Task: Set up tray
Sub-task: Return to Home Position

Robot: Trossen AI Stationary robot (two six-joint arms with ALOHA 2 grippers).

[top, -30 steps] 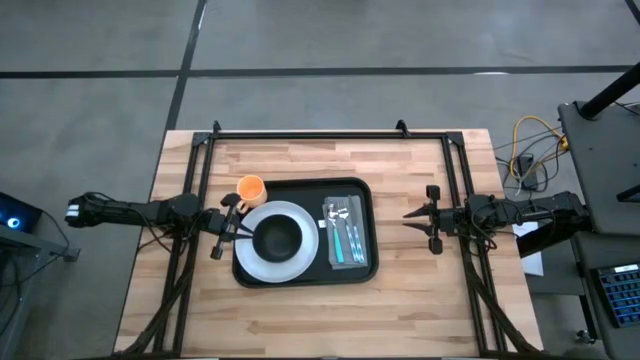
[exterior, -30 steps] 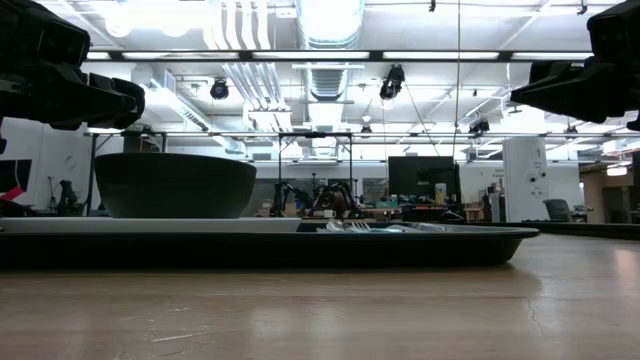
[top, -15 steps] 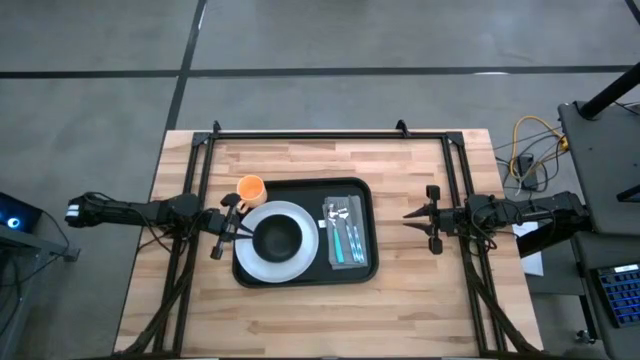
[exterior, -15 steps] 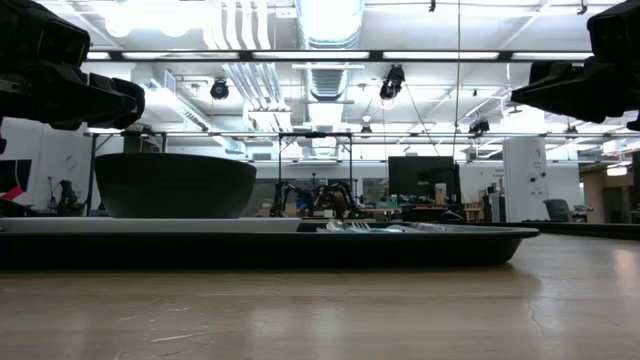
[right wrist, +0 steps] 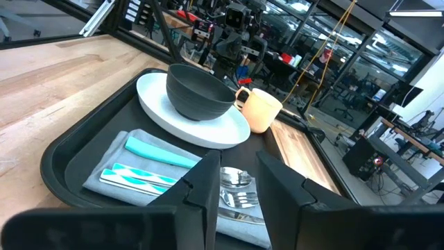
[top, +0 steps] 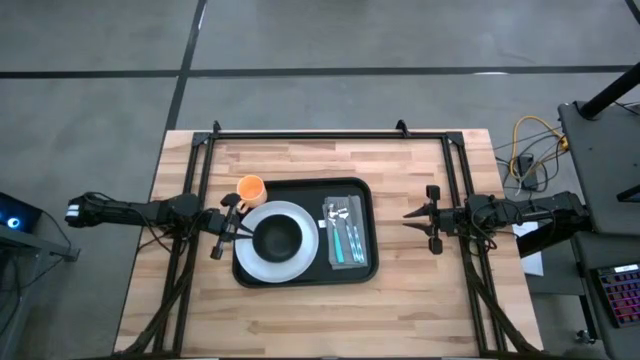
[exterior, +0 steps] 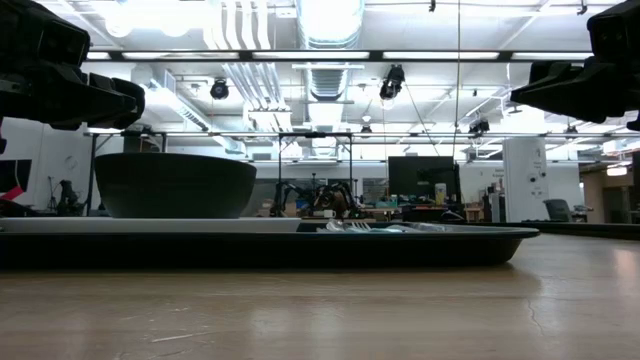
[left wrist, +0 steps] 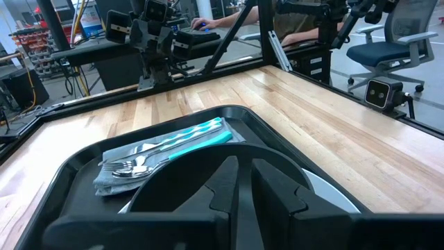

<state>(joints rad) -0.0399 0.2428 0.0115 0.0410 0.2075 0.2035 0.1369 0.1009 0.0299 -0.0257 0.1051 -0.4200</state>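
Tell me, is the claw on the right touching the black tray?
Apart. The high view shows the right gripper over bare table, with a clear strip of wood between its tip and the tray.

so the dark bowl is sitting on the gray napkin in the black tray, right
No. The dark bowl sits on the white plate, not the gray napkin, which holds only the cutlery. The plate is in the black tray. The high view shows it.
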